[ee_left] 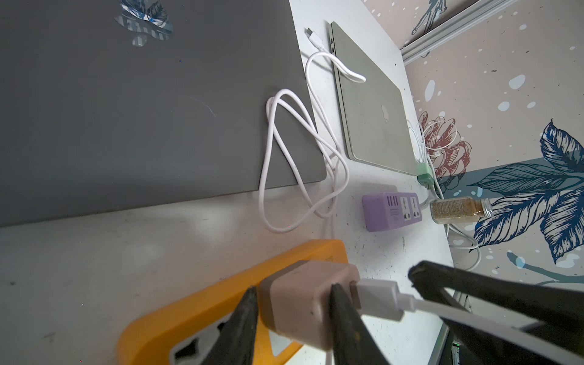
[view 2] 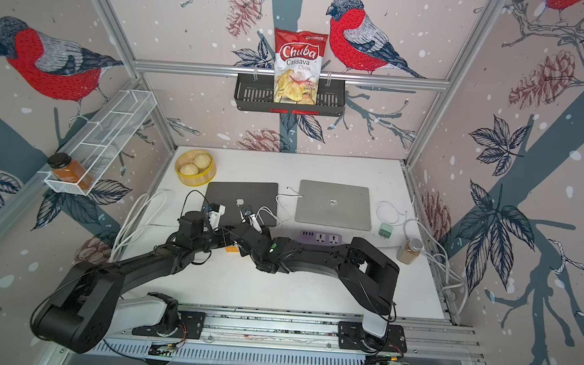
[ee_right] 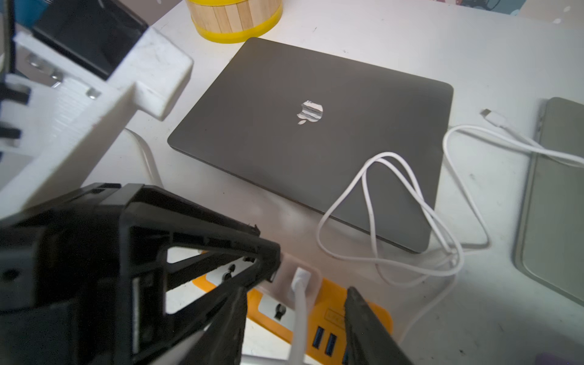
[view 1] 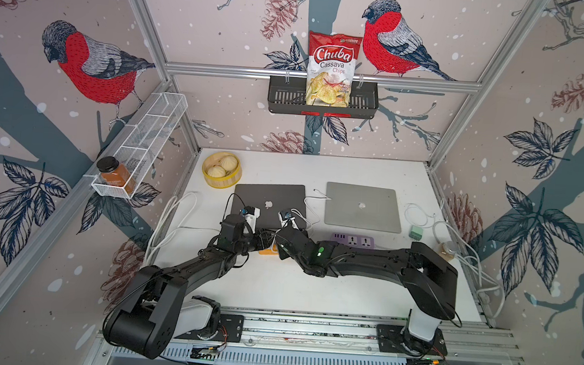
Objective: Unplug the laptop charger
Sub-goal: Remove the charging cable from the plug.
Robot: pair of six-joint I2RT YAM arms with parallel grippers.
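Charger cube, beige plastic [ee_left: 297,300], white cable [ee_left: 379,297] attached: we log it seated on the orange plastic power strip [ee_left: 202,303], grasped on two sides by the left gripper [ee_left: 294,289]. Right gripper [ee_right: 297,294] over that strip, jaws released either side of the cable. Dark grey closed laptop [ee_right: 284,151] just beyond the strip.

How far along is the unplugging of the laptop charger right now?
Done: the cable's connector lies loose on the table between the dark laptop and the silver laptop, plugged into neither.
In hand: the left gripper is clamped on the charger brick, which looks seated in the orange power strip. The right gripper stands open astride the cable.
Left: pulling the brick out.
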